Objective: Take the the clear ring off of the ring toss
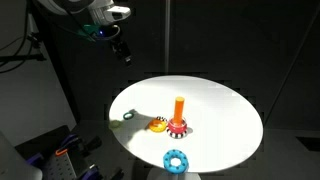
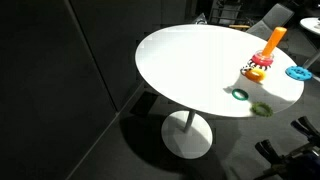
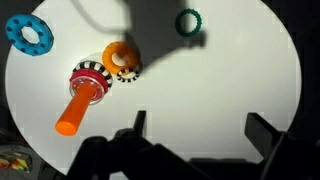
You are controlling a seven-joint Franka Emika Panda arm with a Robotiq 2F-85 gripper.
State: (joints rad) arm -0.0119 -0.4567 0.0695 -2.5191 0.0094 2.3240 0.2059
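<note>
Fingers (image 3: 262,135): spread wide, nothing held. Gripper (image 1: 121,52): hangs high, well apart from everything below.
Table (image 1: 222,112): round, white.
Ring toss (image 1: 179,113): orange peg upright on a black-and-white striped base, near the table's middle.
Clear ring: on the peg.
Orange ring (image 1: 158,124): flat, just beside the base.
Green ring (image 1: 130,116): flat, nearer the rim.
Blue toothed ring (image 1: 176,159): flat, at the table's edge.

Arm (image 1: 85,14) cut off by top edge. Claw (image 3: 200,126) is only a dark silhouette in wrist view, cropped at bottom edge and hiding the near rim of the surface (image 3: 220,80). Ring toss (image 1: 178,118) tiny in both exterior views; clear ring can be made out on it.
</note>
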